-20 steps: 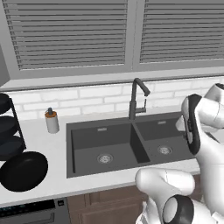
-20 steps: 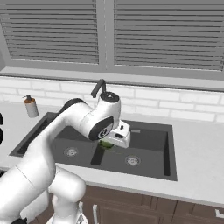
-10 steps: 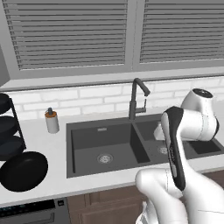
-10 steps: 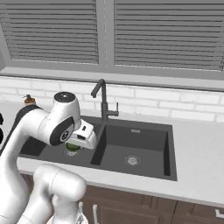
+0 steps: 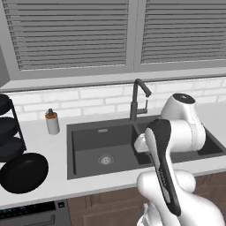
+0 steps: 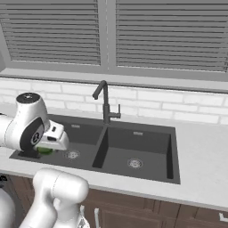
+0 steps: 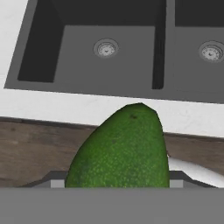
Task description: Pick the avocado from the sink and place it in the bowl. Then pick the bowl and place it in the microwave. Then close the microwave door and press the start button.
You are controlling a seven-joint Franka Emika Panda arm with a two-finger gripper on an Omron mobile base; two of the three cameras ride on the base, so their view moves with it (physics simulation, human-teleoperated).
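The bright green avocado (image 7: 122, 148) is held in my gripper (image 6: 48, 146), which is shut on it; a sliver of the avocado (image 6: 44, 151) shows under the white hand. The fruit hangs raised near the front left of the dark double-basin sink (image 6: 133, 147), above the counter's front edge. Both basins of the sink (image 7: 109, 57) lie beyond it, each with a steel drain. The wide black bowl (image 5: 24, 173) rests on the counter, left of the sink (image 5: 101, 145). My own arm hides the hand in the left base view.
A wire rack of smaller black dishes (image 5: 6, 132) stands at the far left behind the bowl. A soap bottle (image 5: 52, 122) sits left of the sink, and the dark gooseneck faucet (image 5: 139, 99) rises behind the divider. Wooden cabinet fronts (image 7: 30, 148) run below the counter.
The arm has swung left from over the right basin to the front of the left basin, carrying the avocado with it. The bowl and sink have not moved.
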